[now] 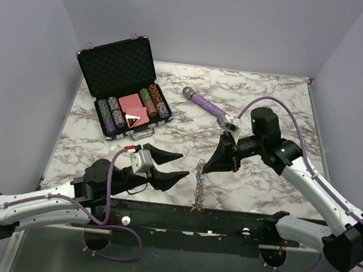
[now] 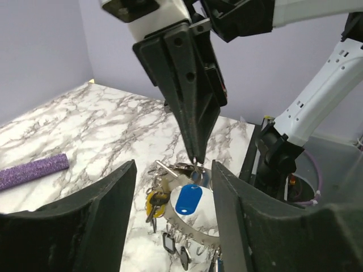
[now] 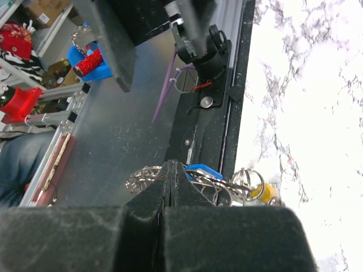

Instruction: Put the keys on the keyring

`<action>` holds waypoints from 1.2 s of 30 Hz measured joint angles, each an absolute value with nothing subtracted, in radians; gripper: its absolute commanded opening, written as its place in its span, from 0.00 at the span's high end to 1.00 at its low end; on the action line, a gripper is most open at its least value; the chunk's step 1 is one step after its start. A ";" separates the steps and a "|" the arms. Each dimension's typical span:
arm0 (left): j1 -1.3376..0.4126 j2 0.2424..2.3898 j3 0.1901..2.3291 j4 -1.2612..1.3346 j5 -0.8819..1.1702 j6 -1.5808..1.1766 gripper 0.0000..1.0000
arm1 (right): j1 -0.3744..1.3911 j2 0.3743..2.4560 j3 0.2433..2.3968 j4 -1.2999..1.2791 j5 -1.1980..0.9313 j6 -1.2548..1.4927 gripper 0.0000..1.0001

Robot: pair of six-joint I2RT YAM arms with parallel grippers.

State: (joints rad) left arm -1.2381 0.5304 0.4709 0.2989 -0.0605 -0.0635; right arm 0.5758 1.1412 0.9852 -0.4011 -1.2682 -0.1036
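Your right pincer [image 2: 195, 157] is closed tight, its tips pinching what looks like the top edge of the keyring [image 1: 198, 188]. The ring hangs in the air near the near edge of the surface [image 1: 270, 93], in the middle between the two arms. Your left pincer [image 1: 185, 165] is spread wide and holds nothing, just left of the ring and aimed at it.

The step in hand, by my reading, is fetching a loose key with the left pincer while the right one steadies the ring. Hold the right grip firm and level so the ring does not swing. Bring the left tips in low, pick one key by its cap, and close only when that cap sits squarely between the fingers.

The ring is a thin silvery band with a toothed edge, so a key could snag on it. The blue-capped key [image 2: 188, 199] is smooth plastic and broad, the easiest hold. The yellow-capped key [image 2: 152, 199] and the black-capped keys [image 2: 169, 243] lie tangled among small wire loops. The surface is glossy marble-patterned and probably slippery.
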 measured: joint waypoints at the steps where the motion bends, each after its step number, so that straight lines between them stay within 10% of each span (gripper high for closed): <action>1: -1.222 0.531 0.476 0.294 -0.047 -0.097 0.35 | 0.575 1.129 0.977 -0.389 -1.275 -0.104 1.00; 8: -1.064 0.613 0.536 0.230 0.148 -0.221 0.28 | 0.574 1.096 0.949 -0.364 -1.309 -0.120 1.00; 36: -0.925 0.876 0.491 0.561 0.592 -0.369 0.60 | 0.555 1.115 0.939 -0.360 -1.330 -0.210 1.00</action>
State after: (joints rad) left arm -0.9245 0.8761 0.4911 0.5613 0.5919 -0.3687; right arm 0.5549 1.1149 0.9394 -0.3599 -1.3304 -0.2104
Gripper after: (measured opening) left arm 0.416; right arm 0.005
